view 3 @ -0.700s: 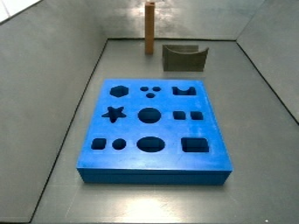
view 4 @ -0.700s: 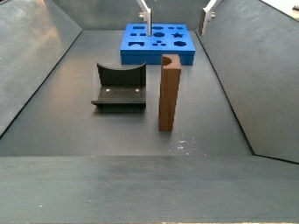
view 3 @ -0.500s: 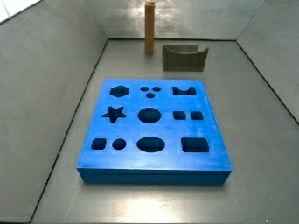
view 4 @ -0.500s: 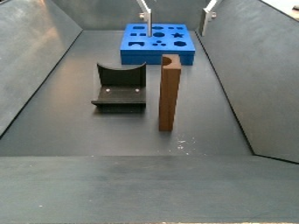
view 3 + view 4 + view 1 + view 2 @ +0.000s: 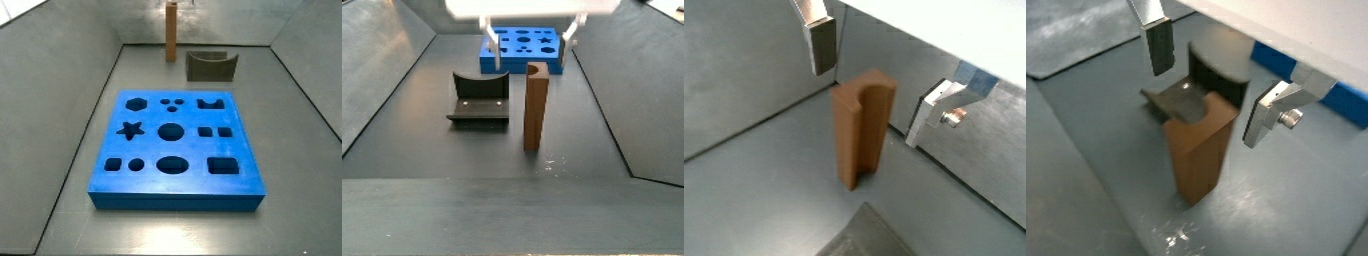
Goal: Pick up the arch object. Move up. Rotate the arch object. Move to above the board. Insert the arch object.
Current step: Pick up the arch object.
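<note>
The arch object [image 5: 480, 98] is a dark olive-grey block with a curved notch facing up; it rests on the floor beside the tall brown slab [image 5: 536, 105]. It also shows in a side view [image 5: 211, 66] and in a wrist view [image 5: 1197, 92], beyond the slab. The blue board [image 5: 174, 190] with its dark cut-outs lies flat further along the floor. My gripper [image 5: 531, 46] hangs open above the brown slab, nothing held. In both wrist views the slab [image 5: 862, 125] stands under the gap between the fingers [image 5: 820, 45], and in the second the arch object sits right behind the slab.
The brown slab [image 5: 1197, 150] stands upright directly under the gripper [image 5: 1213, 78], close to the arch object. Sloped grey walls [image 5: 396, 70] box in the floor on both sides. A corner of the blue board [image 5: 1313, 75] shows behind the arch object.
The gripper has come a little further down in a side view, moving from over the board's end toward the brown slab and lower. Nothing else has moved.
</note>
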Available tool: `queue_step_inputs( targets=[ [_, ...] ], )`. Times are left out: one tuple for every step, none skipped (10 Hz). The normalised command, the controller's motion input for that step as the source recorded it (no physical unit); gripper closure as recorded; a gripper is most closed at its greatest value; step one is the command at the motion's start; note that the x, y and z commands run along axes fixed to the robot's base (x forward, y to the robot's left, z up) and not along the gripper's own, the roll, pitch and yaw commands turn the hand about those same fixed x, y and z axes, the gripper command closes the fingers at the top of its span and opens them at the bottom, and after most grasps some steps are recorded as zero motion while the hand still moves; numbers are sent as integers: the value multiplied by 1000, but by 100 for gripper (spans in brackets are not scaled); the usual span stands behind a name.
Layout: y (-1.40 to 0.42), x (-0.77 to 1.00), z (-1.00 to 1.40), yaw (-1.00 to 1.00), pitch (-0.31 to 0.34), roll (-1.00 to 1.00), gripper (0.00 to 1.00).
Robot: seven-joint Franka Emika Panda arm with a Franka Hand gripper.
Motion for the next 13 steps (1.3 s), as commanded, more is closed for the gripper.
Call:
queue_step_inputs(
  targets=[
    [217,0,-609,129,-44,67,0],
    [143,-66,-563,94,-67,87,0],
    [0,0,0,0,0,17,0],
    [0,0,0,0,0,-4,0],
    [0,0,0,0,0,0,100],
    [0,0,0,0,0,0,100],
    [0,0,0,0,0,0,100],
    [0,0,0,0,0,0,100],
    [0,0,0,0,0,0,100],
    [0,0,0,0,0,0,100],
    [0,0,0,0,0,0,100],
    [0,0,0,0,0,0,100],
    [0,0,0,0,0,0,100]
  ],
)
